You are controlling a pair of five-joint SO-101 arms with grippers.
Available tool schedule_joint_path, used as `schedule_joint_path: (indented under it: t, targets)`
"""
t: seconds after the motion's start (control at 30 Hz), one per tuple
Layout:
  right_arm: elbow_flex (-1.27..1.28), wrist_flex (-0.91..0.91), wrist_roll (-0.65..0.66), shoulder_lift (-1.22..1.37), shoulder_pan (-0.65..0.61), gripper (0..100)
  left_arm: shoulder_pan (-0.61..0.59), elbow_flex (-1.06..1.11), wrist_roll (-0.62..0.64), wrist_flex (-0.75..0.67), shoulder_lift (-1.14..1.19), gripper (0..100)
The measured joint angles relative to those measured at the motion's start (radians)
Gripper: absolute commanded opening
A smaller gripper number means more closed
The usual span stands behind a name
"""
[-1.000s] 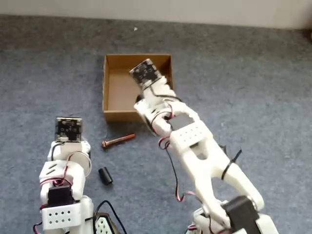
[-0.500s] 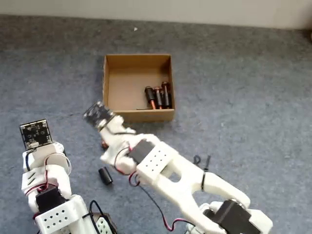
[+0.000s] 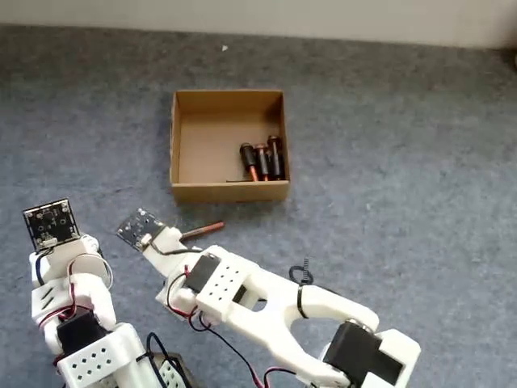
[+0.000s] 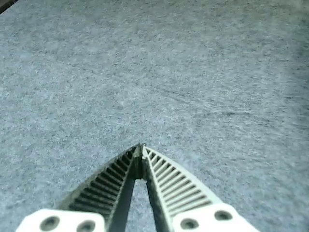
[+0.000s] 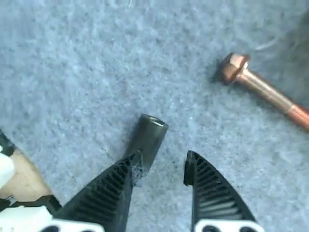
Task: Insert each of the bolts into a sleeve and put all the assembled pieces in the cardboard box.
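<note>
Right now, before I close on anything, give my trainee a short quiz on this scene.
1. True or false: the bolt is already inside the sleeve.
2. How many assembled pieces lie in the box? A) one B) three C) five
3. Fill in the blank: the left jaws are ____ over bare carpet (open or shut).

Key:
1. False. The bolt and the sleeve lie apart on the carpet.
2. B.
3. Shut.
</note>
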Motion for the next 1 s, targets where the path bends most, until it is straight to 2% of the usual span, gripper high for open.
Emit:
schedule_joint_path:
  t: [0.43, 0.63, 0.83, 1.0]
  targets:
    - [0.000, -0.032, -0.003, 0.000, -0.038, 13.4, -0.011, 0.000, 0.000, 0.000, 0.000, 2]
    - [0.000, -0.071, -0.118, 0.000, -0.044, 13.4, -0.068, 0.000, 0.046, 0.000, 0.000, 2]
    - [0.000, -0.107, -0.129, 0.009, -0.044, 13.1, -0.083, 0.000, 0.055, 0.000, 0.000, 2]
    - [-0.002, -0.115, -0.129, 0.118, -0.044, 13.0, -0.083, 0.000, 0.055, 0.000, 0.000, 2]
